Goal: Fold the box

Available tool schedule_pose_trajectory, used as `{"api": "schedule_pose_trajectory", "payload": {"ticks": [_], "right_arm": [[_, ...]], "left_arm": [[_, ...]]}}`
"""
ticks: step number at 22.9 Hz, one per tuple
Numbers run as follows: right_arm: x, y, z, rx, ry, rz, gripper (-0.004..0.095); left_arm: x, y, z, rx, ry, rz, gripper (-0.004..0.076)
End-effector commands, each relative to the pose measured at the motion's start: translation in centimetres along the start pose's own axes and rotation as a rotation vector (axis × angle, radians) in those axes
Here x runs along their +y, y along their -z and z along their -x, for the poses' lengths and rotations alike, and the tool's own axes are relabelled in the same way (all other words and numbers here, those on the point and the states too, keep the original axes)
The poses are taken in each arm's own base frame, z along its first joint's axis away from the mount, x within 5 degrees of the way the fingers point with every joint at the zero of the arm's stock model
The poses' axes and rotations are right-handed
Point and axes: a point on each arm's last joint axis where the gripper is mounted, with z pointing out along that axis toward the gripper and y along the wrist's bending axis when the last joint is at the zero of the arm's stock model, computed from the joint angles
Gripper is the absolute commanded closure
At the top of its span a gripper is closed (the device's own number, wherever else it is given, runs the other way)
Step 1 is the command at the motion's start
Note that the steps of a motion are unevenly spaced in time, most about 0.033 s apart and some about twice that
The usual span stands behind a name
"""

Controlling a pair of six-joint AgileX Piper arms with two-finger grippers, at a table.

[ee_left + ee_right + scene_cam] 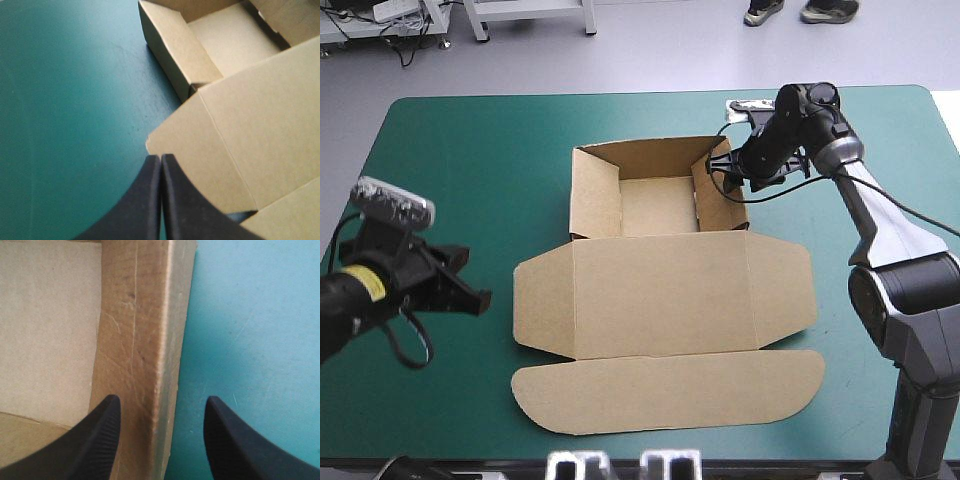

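The box (660,290) sits mid-surface (470,150), plain brown board, matt, creased along its scored lines. Its far part is up as a shallow tray (658,205) with straight upright walls. The lid (620,320) lies flat on the near side, with a rounded flap at each end and a long strip (665,390) with curved ends along its near edge.

Over to the right tool (728,170). Its black fingers stand well apart, astride the tray's right wall (140,340). One finger (102,435) is on the inner side, over the pale tray floor, and the other is on the outer side, over bare teal-green. The wall runs straight ahead between them, and its board looks scuffed, with fine scratches and a sheen along the folded top edge. Whether either finger touches it, I cannot tell.

Now the left tool (485,298). It is off to the box's left, fingers pressed together into one pointed arch, with nothing between them. Just ahead of its tip lies the blunt, rounded corner of the lid's left flap (200,150), flat on the surface. Farther ahead stands the tray's left wall (175,47), a crisp folded slab of board. Beside the tool on the side away from the box there is only smooth teal-green cover.
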Motion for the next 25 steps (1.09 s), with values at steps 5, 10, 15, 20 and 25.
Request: {"api": "schedule_pose_trajectory", "payload": {"ticks": [5, 10, 15, 20, 25], "right_arm": [[0.6, 0.2, 0.5, -0.017, 0.050, 0.097, 0.0924], [-0.4, 4.4, 1.6, -0.142, 0.022, 0.069, 0.0928], [-10.7, 11.9, 0.5, -0.303, -0.167, -0.149, 0.0927], [-20.1, 14.8, -2.6, -0.328, -0.381, -0.278, 0.0927], [-25.0, 13.9, -4.6, -0.271, -0.455, -0.322, 0.0920]], "left_arm": [[-0.6, -1.3, -11.2, -0.009, 0.084, -0.004, 0.0734], [-0.7, -0.7, -14.3, -0.054, 0.099, -0.003, 0.0734], [-0.7, -0.2, -14.8, -0.083, 0.106, -0.001, 0.0734], [-0.7, -0.2, -14.8, -0.083, 0.106, -0.001, 0.0734], [-0.7, -0.2, -14.8, -0.083, 0.106, -0.001, 0.0734]]}}
